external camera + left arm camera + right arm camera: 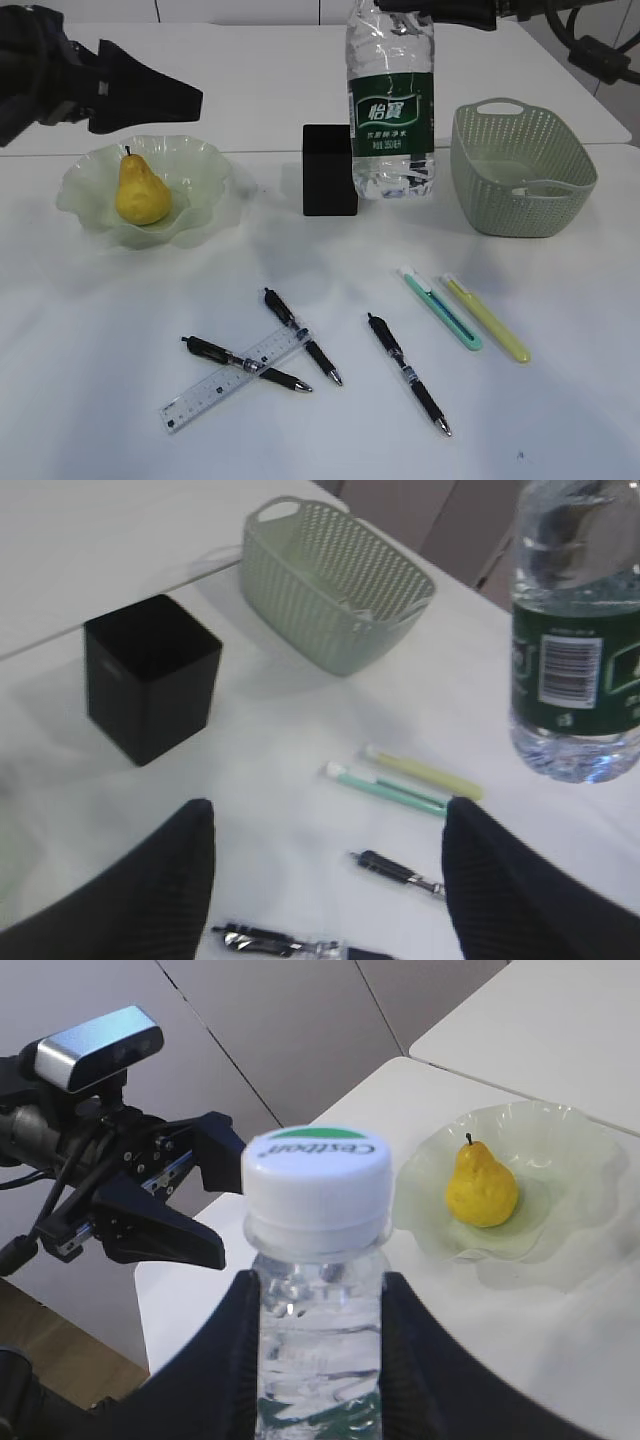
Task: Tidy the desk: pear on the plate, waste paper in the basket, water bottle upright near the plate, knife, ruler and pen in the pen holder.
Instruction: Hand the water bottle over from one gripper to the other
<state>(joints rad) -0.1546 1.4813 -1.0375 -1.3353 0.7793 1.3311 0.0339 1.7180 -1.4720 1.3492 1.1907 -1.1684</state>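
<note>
2 arms up: right gripper (312,1335) fingers clamp the water bottle (391,110) upright.
Left gripper (328,865) fingers spread, empty; pear (141,190) on plate (205,160).

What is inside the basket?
Something pale and crumpled, probably the waste paper, lies inside the basket. The near wall covers part of the bottom.

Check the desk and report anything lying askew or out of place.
The pens, ruler and two slim cutters lie scattered at odd angles on the desk, outside the pen holder. Two pens cross the ruler. The pear sits properly on the plate; the water bottle is upright in the right gripper.
</note>
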